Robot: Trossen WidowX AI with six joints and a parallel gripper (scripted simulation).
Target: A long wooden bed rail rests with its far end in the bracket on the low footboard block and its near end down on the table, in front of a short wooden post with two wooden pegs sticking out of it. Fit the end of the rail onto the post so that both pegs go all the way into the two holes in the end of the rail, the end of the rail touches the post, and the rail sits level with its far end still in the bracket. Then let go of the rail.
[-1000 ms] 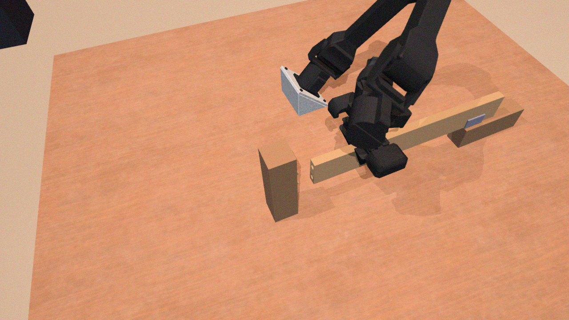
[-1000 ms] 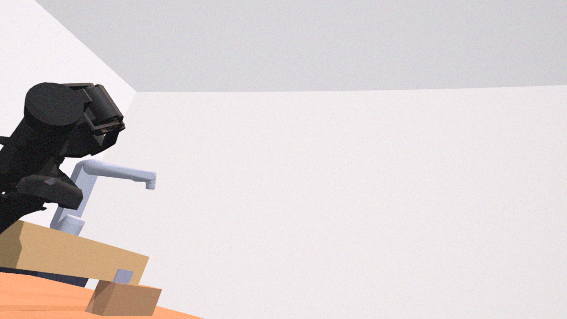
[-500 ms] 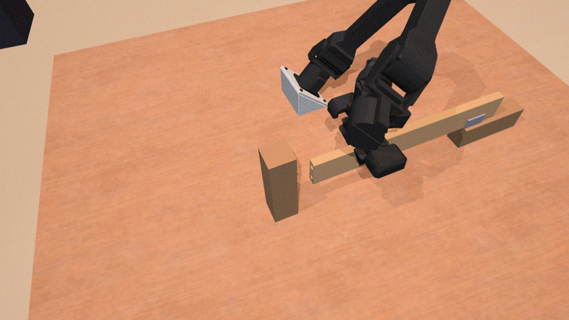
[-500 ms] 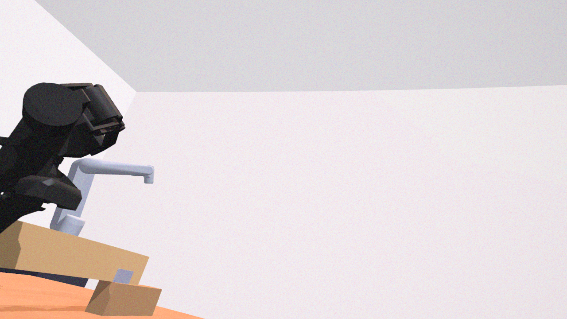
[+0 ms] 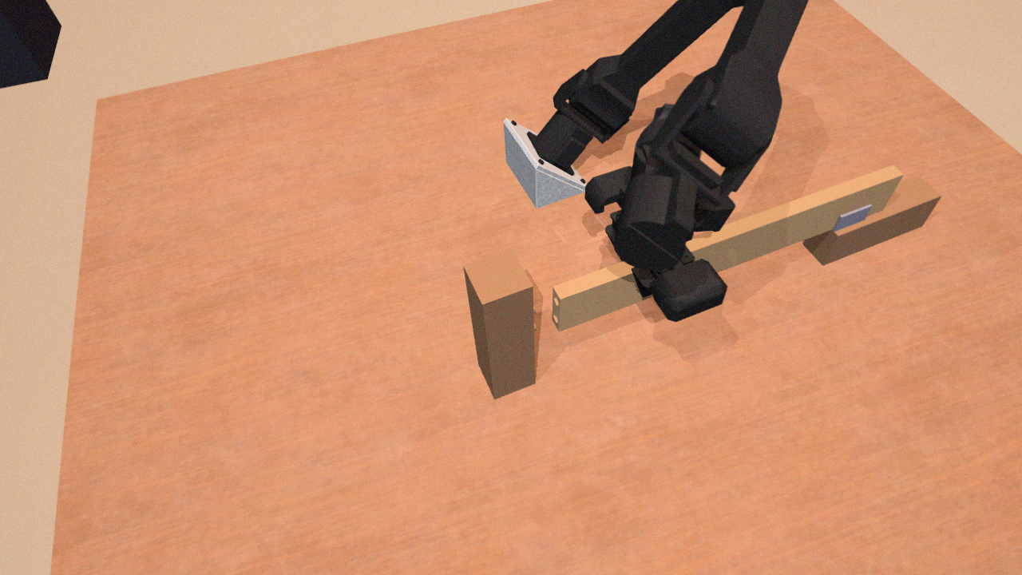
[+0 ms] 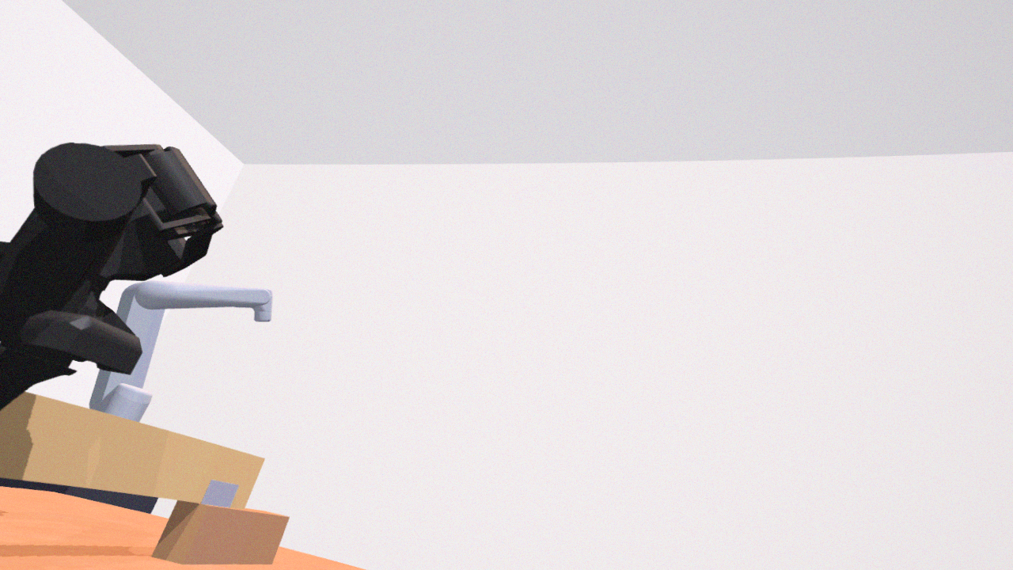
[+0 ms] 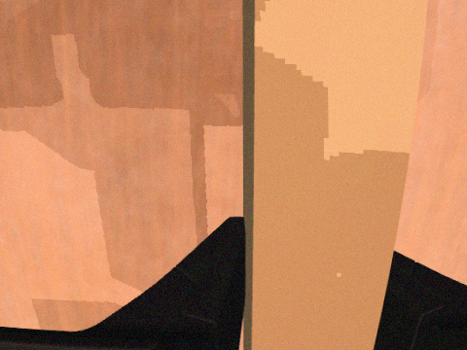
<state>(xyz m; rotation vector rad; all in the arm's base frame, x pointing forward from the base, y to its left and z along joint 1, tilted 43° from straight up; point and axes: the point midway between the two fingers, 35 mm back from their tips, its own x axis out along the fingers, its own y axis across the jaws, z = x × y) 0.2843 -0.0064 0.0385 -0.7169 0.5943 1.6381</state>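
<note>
The wooden rail [image 5: 596, 303] [image 6: 127, 454] [image 7: 331, 209] is held near its post end by my gripper [image 5: 632, 268] [image 7: 276, 231], shut across its two sides. The rail looks roughly level, its near end raised off the table. Its end face with two holes [image 5: 556, 310] stands a small gap short of the wooden post [image 5: 509, 335]. The pegs [image 5: 536, 310] barely show at the post's right edge, roughly in line with the holes; exact alignment cannot be told. The far end sits in the bracket [image 5: 853, 217] [image 6: 219, 493] on the footboard block [image 5: 882, 232] [image 6: 237, 531].
A second black arm ends in a light grey angled piece [image 5: 537, 175] behind the rail, close to my gripper's right side. A pale jointed arm [image 6: 205, 296] shows behind the rail in the exterior view. A dark object [image 5: 25, 42] stands off the table at upper left.
</note>
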